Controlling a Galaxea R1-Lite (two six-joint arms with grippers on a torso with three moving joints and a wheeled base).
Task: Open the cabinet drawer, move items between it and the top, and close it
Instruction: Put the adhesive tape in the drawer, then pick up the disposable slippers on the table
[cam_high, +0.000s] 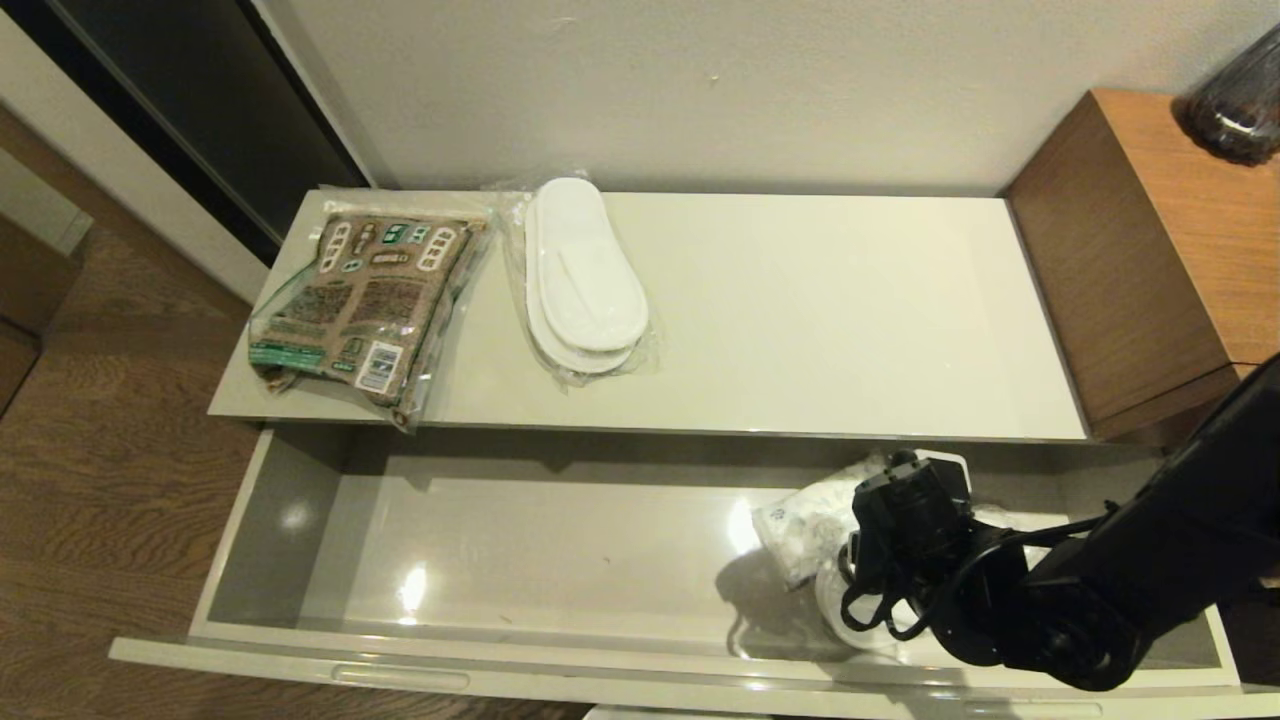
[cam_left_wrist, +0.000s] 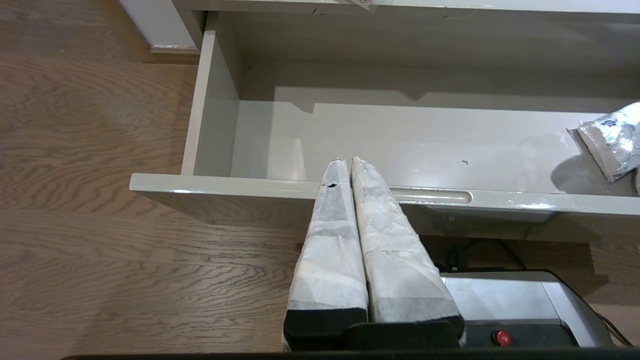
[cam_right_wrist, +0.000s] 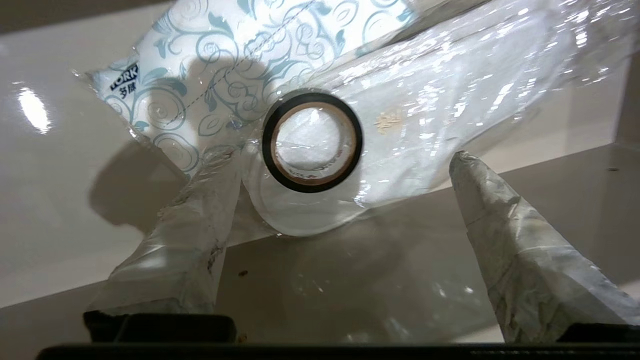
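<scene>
We see the right gripper at lower right of the head view inside the open cabinet drawer, jaws apart around the black tape roll, which lies on wrapped slippers. Left gripper: jaws together, before the drawer front. Farther, the top carries the printed packet and a second slipper pair.

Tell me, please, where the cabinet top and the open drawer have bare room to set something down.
The top is bare from the wrapped slippers across to the brown wooden unit; its left end holds the printed packet. The drawer floor is bare from its left wall to the middle. Its right end is crowded: sachet, tape roll, wrapped slippers and the open right gripper.
</scene>
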